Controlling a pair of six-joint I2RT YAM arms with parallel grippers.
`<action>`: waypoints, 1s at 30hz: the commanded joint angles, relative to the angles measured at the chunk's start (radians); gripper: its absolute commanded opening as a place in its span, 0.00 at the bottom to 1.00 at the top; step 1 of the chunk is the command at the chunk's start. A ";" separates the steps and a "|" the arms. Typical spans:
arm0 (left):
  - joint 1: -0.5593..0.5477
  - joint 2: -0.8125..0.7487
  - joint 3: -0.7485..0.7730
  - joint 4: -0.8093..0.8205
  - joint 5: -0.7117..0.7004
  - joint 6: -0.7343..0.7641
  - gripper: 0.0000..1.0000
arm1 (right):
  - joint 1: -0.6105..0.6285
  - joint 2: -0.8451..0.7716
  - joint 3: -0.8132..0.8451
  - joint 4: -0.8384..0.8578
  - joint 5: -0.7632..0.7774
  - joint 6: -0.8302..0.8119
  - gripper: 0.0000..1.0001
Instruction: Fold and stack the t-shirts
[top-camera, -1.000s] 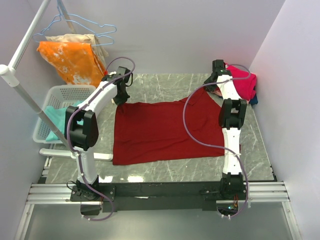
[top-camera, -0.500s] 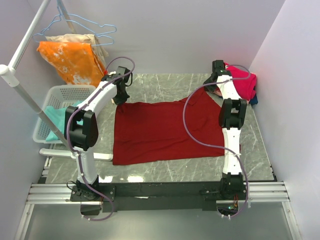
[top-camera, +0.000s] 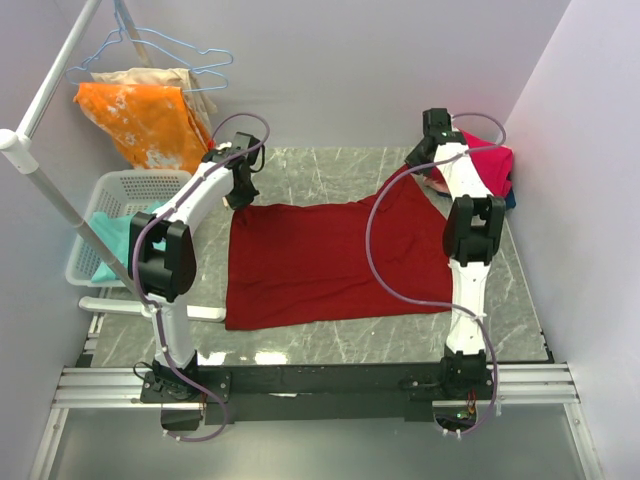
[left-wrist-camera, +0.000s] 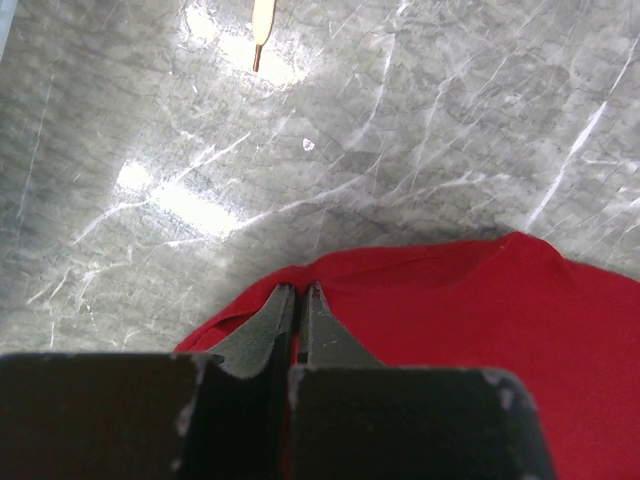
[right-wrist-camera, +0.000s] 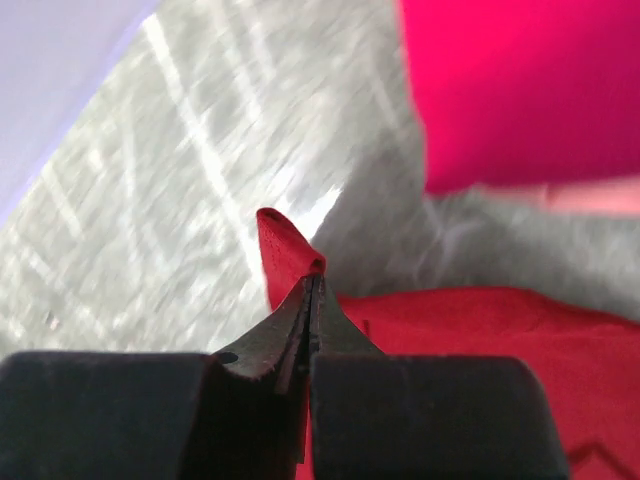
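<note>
A dark red t-shirt (top-camera: 320, 260) lies spread on the grey marble table. My left gripper (top-camera: 232, 203) is shut on its far left corner, a little above the table; the left wrist view shows the cloth (left-wrist-camera: 480, 330) pinched between the closed fingers (left-wrist-camera: 325, 325). My right gripper (top-camera: 413, 160) is shut on the shirt's far right corner and holds it lifted; in the right wrist view a fold of red cloth (right-wrist-camera: 282, 250) sticks up past the fingertips. A bright pink shirt (top-camera: 492, 168) lies folded at the far right, over a dark blue one (top-camera: 509, 201).
A white basket (top-camera: 115, 190) at the left edge holds a teal shirt (top-camera: 115, 240). An orange cloth (top-camera: 145, 120) and hangers (top-camera: 170, 50) hang on a white rack (top-camera: 45, 170) at the far left. Walls close in the back and right.
My right gripper has lifted and moved slightly back with the shirt's far right corner, pulling that corner up. The left gripper has not moved.
</note>
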 joint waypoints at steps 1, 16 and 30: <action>0.004 -0.069 -0.003 0.017 -0.030 -0.006 0.01 | 0.012 -0.128 -0.076 0.006 0.015 -0.034 0.00; 0.004 -0.124 -0.019 -0.002 -0.067 -0.018 0.01 | 0.049 -0.472 -0.658 0.107 0.001 -0.062 0.00; 0.004 -0.136 -0.066 -0.010 -0.061 -0.033 0.01 | 0.103 -0.199 -0.376 0.081 -0.097 -0.034 0.30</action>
